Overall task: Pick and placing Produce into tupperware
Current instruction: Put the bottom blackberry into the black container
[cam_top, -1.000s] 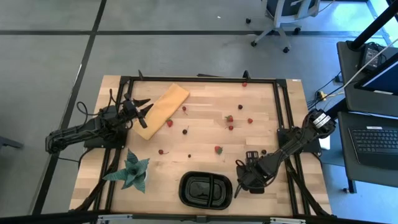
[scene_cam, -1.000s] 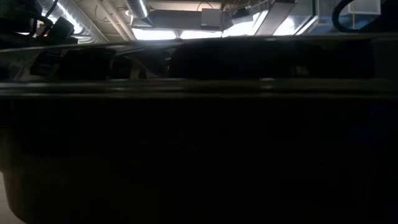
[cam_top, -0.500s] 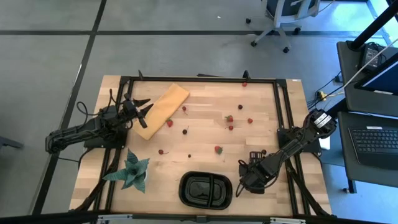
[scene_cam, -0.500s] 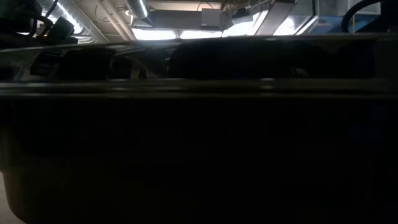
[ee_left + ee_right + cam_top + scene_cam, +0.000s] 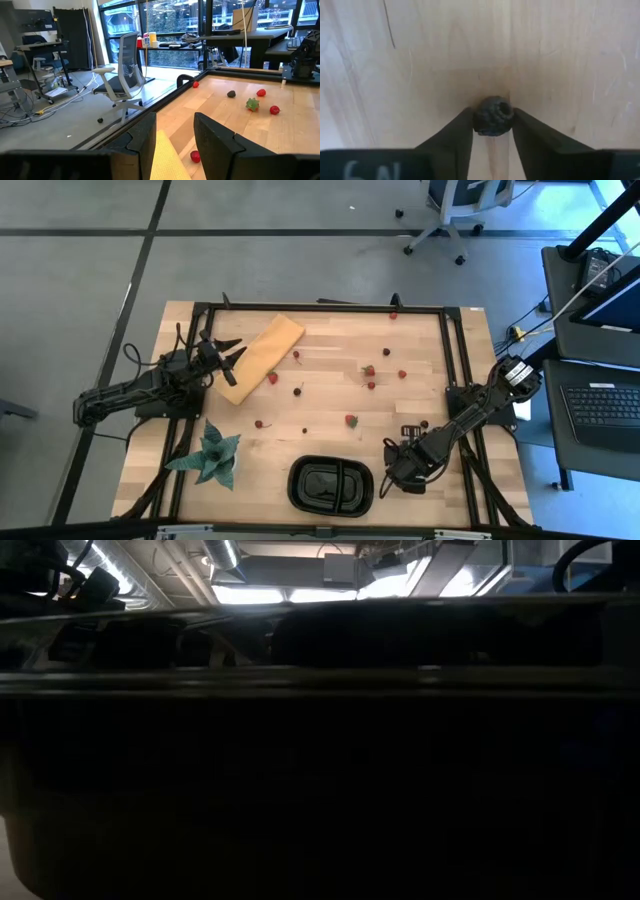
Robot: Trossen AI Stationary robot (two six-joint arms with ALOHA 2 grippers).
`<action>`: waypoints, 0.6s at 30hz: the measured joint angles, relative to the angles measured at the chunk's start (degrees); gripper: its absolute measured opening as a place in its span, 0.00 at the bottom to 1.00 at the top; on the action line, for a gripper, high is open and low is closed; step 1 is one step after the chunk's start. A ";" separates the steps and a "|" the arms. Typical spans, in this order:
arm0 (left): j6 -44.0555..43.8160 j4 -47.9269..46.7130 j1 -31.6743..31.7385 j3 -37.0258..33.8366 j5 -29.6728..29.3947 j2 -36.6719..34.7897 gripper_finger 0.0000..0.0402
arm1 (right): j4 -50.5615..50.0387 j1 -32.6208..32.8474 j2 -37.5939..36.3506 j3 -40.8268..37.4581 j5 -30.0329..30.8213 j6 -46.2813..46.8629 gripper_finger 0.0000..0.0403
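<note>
Right gripper (image 5: pixel 492 131) low on table beside black tray (image 5: pixel 331 485), fingers pinched against dark berry (image 5: pixel 493 116). Round berry may squirt out on lift. Left gripper (image 5: pixel 172 130) idle by folded yellow-orange cloth, part-open, empty.

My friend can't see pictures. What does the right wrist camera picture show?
A small dark berry sits pinched between the right gripper's two dark jaws, which touch it on both sides. Under it is a pale wooden table, seen from close up, with nothing else in view.
</note>
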 joint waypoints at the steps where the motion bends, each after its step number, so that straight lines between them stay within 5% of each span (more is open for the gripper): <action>1: 0.00 0.00 -0.02 -0.02 0.00 0.00 0.31 | 0.08 0.00 0.00 0.00 0.00 0.07 0.29; 18: -0.04 0.00 0.00 -0.02 0.00 0.00 0.31 | 0.60 -0.13 0.07 -0.02 0.57 10.67 0.23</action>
